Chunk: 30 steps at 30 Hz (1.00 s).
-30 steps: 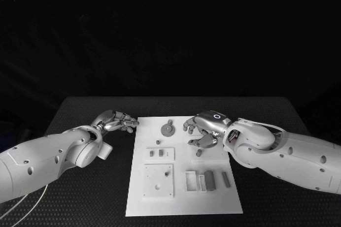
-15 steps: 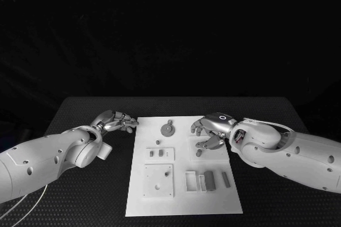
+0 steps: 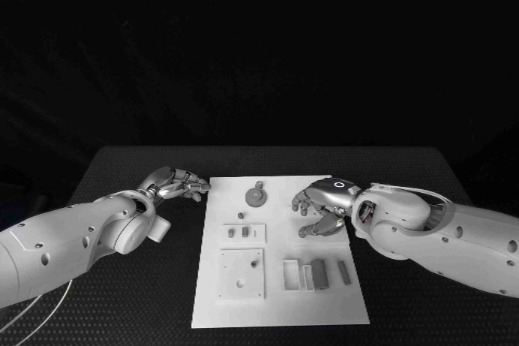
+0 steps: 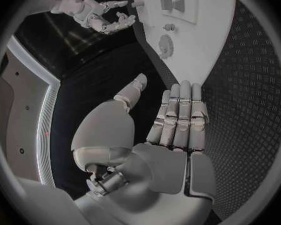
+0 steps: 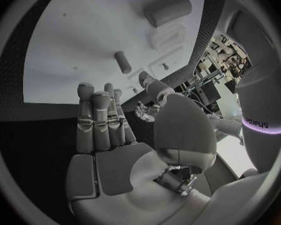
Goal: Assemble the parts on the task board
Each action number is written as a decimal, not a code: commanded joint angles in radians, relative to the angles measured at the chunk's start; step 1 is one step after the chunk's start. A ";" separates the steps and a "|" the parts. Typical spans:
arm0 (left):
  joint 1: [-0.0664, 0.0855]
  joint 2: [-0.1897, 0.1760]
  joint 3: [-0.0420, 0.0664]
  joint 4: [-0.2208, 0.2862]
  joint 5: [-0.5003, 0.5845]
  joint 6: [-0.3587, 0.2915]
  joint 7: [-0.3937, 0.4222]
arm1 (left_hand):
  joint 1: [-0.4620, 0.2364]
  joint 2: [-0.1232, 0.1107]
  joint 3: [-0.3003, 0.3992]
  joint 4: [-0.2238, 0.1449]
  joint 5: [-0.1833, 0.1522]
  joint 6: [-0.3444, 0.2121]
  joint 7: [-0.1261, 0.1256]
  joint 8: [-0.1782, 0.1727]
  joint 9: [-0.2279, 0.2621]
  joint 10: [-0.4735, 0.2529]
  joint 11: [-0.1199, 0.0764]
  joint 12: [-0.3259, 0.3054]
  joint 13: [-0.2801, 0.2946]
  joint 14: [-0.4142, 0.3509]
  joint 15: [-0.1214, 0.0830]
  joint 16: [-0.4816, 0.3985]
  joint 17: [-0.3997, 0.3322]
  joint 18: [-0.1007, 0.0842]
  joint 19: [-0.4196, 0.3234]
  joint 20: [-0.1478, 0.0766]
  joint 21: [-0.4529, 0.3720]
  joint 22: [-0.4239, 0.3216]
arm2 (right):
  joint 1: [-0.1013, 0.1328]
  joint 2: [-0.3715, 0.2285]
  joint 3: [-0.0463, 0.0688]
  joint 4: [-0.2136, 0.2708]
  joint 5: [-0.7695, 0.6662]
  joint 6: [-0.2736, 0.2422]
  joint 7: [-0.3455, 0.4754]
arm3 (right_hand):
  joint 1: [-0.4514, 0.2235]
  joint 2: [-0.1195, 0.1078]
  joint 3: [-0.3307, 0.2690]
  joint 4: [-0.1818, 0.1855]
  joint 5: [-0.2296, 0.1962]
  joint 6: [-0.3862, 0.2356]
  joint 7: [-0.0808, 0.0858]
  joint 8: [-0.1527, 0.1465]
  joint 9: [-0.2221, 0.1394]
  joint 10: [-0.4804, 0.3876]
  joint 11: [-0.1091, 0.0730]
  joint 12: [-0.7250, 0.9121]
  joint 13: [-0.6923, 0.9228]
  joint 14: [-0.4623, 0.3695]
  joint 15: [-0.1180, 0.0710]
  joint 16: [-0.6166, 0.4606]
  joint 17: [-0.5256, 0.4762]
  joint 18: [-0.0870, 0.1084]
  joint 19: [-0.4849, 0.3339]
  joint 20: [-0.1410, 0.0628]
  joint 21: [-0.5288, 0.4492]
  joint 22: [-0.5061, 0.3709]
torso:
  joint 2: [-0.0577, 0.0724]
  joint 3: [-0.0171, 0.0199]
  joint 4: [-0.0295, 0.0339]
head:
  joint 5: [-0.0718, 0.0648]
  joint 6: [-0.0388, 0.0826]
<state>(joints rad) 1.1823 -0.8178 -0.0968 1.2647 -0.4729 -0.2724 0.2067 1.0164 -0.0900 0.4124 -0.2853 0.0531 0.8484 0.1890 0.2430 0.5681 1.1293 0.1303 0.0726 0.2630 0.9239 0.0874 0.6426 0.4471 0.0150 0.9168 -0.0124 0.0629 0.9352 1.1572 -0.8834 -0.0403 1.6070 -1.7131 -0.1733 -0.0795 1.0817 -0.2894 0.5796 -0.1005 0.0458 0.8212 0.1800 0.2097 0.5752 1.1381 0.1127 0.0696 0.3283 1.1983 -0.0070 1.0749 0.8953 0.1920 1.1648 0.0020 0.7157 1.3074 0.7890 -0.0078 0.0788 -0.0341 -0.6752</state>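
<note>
- The table (image 3: 130, 278) top looks matt black with a fine raised-dot texture.
- The task board (image 3: 281, 301) is smooth, matt white, like plastic.
- The left hand (image 4: 172, 135) has a dull silver metallic sheen.
- The gear part (image 3: 255, 197) is matt grey.

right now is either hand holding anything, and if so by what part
Nothing is held. The left hand is off the white board with bare fingers; the right hand is above the board with its fingers apart and its palm bare.
</note>
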 commanded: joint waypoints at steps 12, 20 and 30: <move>0.001 0.003 0.001 -0.001 0.002 0.009 0.010 | 0.002 0.002 -0.004 0.001 -0.004 -0.006 -0.002 0.004 -0.002 -0.001 0.005 -0.003 -0.001 0.004 0.002 -0.004 0.003 -0.003 0.000 0.004 0.006 -0.002 | -0.012 0.015 -0.032 -0.012 -0.065 0.051 -0.011 | 0.060 0.041 0.013 -0.035 0.004 0.041 -0.011 0.032 0.005 0.034 -0.019 0.021 0.013 -0.003 -0.012 0.008 -0.001 0.070 -0.005 -0.006 0.012 0.022 | 0.000 -0.0001 -0.0003 | -0.001 -0.006; 0.001 0.004 0.001 -0.002 0.002 0.009 0.010 | 0.002 0.003 -0.004 0.001 -0.004 -0.006 -0.002 0.004 -0.002 -0.001 0.005 -0.003 -0.002 0.004 0.002 -0.005 0.003 -0.003 0.000 0.004 0.006 -0.002 | -0.016 0.020 -0.034 -0.018 -0.087 0.026 -0.016 | 0.086 0.096 0.005 -0.091 0.004 0.087 -0.021 0.055 0.008 0.078 -0.036 0.042 0.032 0.008 -0.028 0.010 -0.003 0.070 0.002 -0.005 0.020 0.021 | 0.000 0.0004 -0.0005 | -0.001 -0.007; 0.001 0.005 0.001 -0.002 0.002 0.010 0.009 | 0.001 0.003 -0.004 0.002 -0.004 -0.006 -0.002 0.004 -0.002 -0.001 0.005 -0.003 -0.002 0.004 0.002 -0.005 0.004 -0.003 0.000 0.004 0.006 -0.002 | -0.019 0.028 -0.035 -0.018 -0.090 0.007 -0.012 | 0.091 0.160 0.005 -0.143 0.004 0.126 -0.036 0.071 0.010 0.113 -0.052 0.057 0.054 0.025 -0.044 0.012 -0.005 0.070 0.016 -0.010 0.029 0.021 | 0.000 0.0004 -0.0005 | -0.003 -0.007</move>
<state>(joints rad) 1.1822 -0.8151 -0.0968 1.2611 -0.4729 -0.2722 0.2068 1.0164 -0.0900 0.4124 -0.2853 0.0531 0.8484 0.1890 0.2430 0.5674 1.1293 0.1303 0.0726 0.2622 0.9238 0.0874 0.6426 0.4494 0.0149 0.9168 -0.0124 0.0629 0.9345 1.1393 -0.8566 -0.0749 1.5885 -1.7835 -0.1562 -0.0909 1.1725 -0.1375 0.5841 -0.2405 0.0458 0.9407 0.1432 0.2767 0.5844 1.2443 0.0609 0.1217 0.3815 1.2254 -0.0447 1.0834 0.8914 0.1921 1.1741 -0.0106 0.7379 1.3073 0.7889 -0.0072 0.0781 -0.0362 -0.6820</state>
